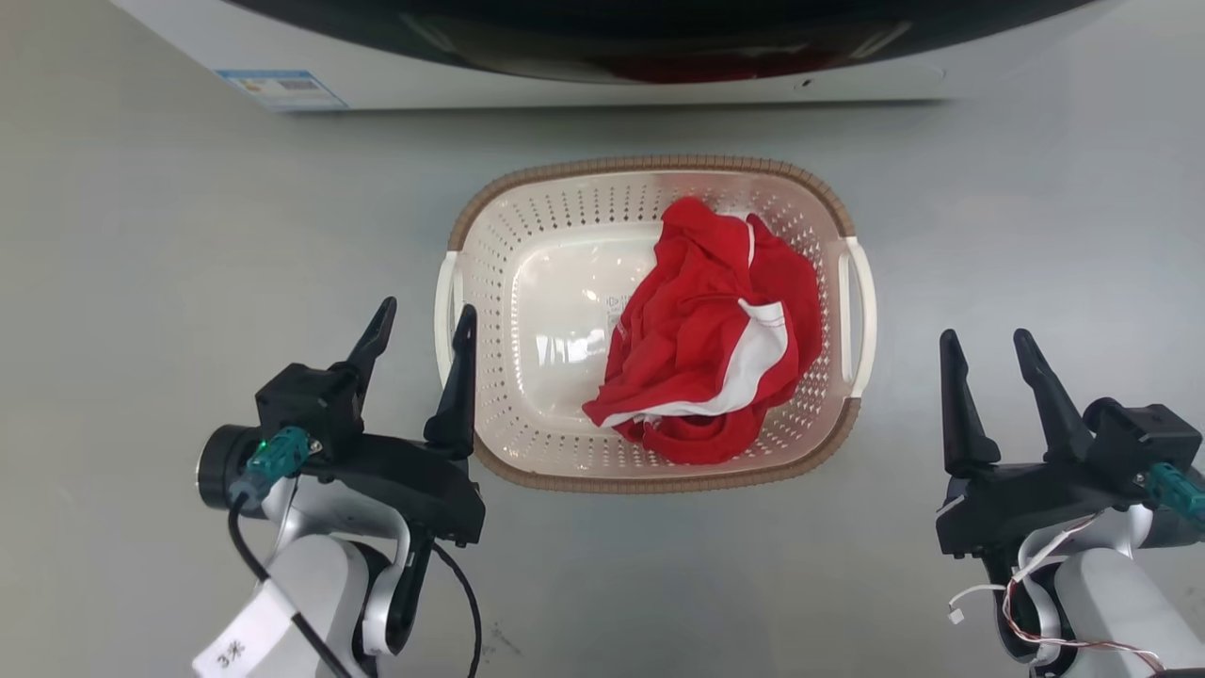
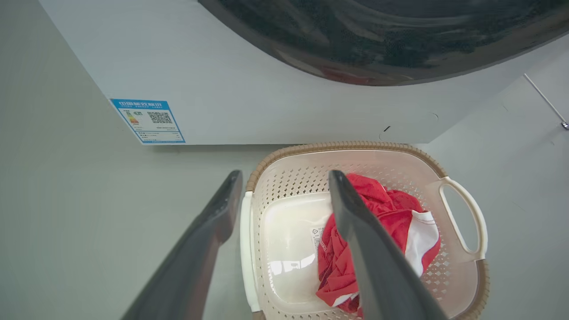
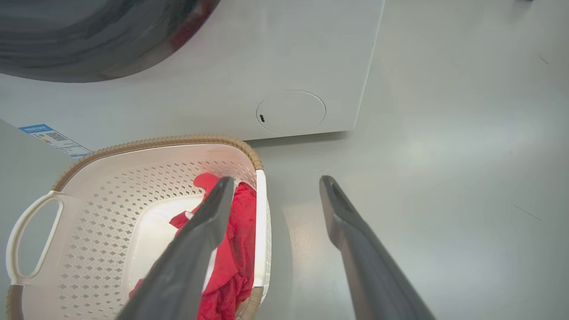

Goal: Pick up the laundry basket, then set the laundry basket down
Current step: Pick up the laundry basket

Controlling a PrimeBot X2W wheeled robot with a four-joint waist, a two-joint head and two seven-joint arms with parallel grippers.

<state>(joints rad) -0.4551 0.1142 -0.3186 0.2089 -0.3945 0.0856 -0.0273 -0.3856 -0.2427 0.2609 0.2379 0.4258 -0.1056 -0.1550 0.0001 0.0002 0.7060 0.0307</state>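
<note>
Overhead, shows one laundry basket (image 1: 555,301) on grey floor (image 1: 188,235), holding one red-and-white garment (image 1: 706,330); two grippers: left gripper (image 1: 425,309) spread astride one handle (image 1: 444,311), right gripper (image 1: 984,335) spread just beside. Left wrist: washing machine (image 2: 266,89) cropped. Right wrist: garment half hidden behind finger (image 3: 200,235).

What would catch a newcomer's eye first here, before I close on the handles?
The crumpled red-and-white cloth garment lying in the cream perforated plastic laundry basket, mid-frame in the head view. Behind it looms the white washing machine. The left pincer, open, straddles the basket's left white handle; the right pincer, open, sits off the right side.
</note>
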